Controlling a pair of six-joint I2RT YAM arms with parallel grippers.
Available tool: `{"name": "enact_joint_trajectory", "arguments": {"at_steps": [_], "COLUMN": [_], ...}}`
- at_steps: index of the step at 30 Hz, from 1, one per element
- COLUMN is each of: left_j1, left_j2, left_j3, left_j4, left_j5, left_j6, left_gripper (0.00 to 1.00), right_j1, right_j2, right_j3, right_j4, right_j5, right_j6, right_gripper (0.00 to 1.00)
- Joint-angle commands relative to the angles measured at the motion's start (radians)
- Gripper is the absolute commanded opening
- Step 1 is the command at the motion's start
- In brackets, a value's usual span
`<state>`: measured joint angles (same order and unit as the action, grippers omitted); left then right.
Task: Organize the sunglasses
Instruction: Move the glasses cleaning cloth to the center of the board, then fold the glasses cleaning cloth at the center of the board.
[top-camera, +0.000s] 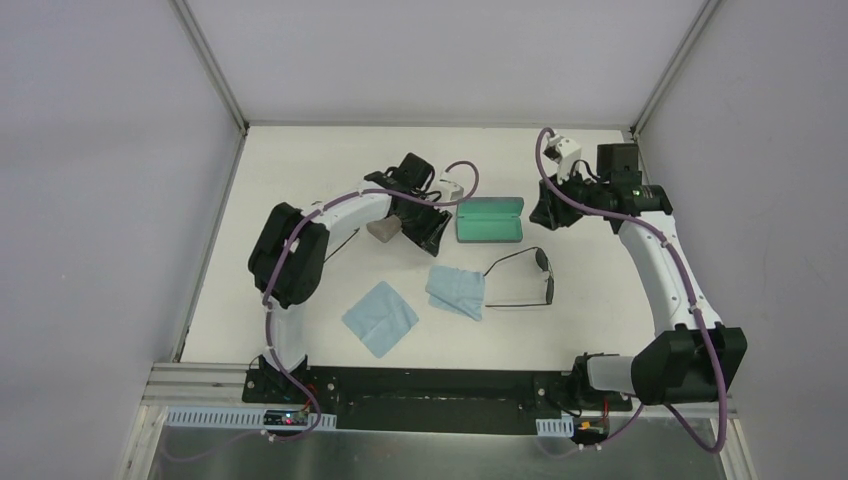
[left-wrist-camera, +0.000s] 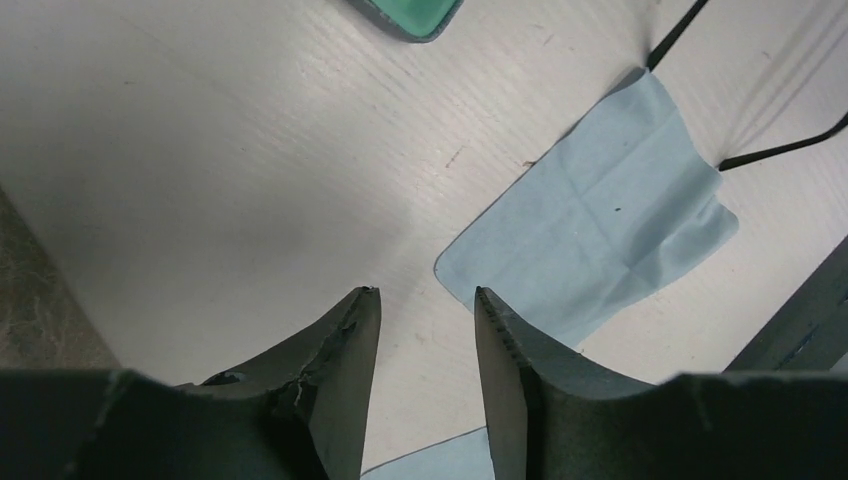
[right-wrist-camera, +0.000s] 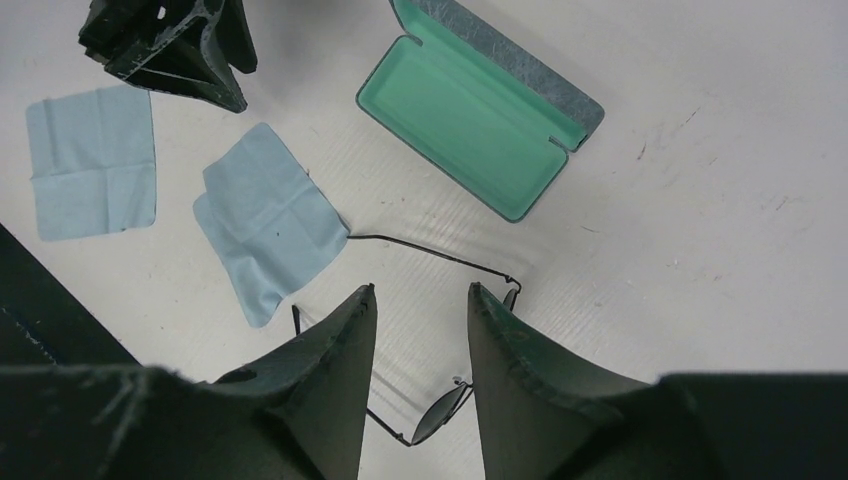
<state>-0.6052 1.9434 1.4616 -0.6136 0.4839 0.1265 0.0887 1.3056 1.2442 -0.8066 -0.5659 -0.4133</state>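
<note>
One pair of black wire-framed sunglasses (top-camera: 530, 279) lies unfolded on the table right of centre, arms pointing left; one arm tip rests on a blue cloth (top-camera: 457, 291). In the right wrist view the sunglasses (right-wrist-camera: 440, 408) lie on the table beneath and beyond my right gripper (right-wrist-camera: 420, 290), which hangs open above them without touching. My right gripper (top-camera: 549, 211) sits just right of the open green-lined case (top-camera: 489, 220). My left gripper (left-wrist-camera: 425, 295) is open and empty above bare table, beside the cloth (left-wrist-camera: 600, 235). In the top view the left gripper (top-camera: 432, 232) hovers left of the green case.
A brownish closed case (top-camera: 383, 231) lies partly under the left arm and shows at the left edge (left-wrist-camera: 40, 300). A second blue cloth (top-camera: 380, 317) lies near the front. Grey walls enclose the table, with a metal rail along the near edge.
</note>
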Motion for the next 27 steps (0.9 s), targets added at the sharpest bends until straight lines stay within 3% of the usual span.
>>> {"name": "enact_joint_trajectory", "arguments": {"at_steps": [1,4,21,25,27], "left_j1": [-0.003,-0.009,-0.108,-0.114,-0.116], "left_j2": [0.032,0.061,0.098,0.093,0.092], "left_j3": [0.008,0.008,-0.003,-0.018,-0.025], "left_j4": [0.021,0.013,-0.005,-0.004,-0.004], "left_j5": [0.007,0.0,-0.214,-0.221,-0.231], "left_j6": [-0.033,-0.019,0.004,0.014,0.017], "left_gripper": [0.4,0.34,0.33,0.27,0.19], "right_j1": [-0.001,-0.001,-0.001,-0.002,-0.001], "right_j2": [-0.054,-0.061,-0.059,-0.069,-0.071], "right_j3": [-0.022,-0.032,-0.032,-0.041,-0.045], "right_j4": [0.008,0.004,0.004,0.002,0.004], "right_j5": [0.0,0.008,0.014,0.014,0.014], "right_j6": [-0.025,-0.034,-0.048,-0.05,-0.051], "right_gripper": [0.42,0.42,0.42,0.42,0.42]}}
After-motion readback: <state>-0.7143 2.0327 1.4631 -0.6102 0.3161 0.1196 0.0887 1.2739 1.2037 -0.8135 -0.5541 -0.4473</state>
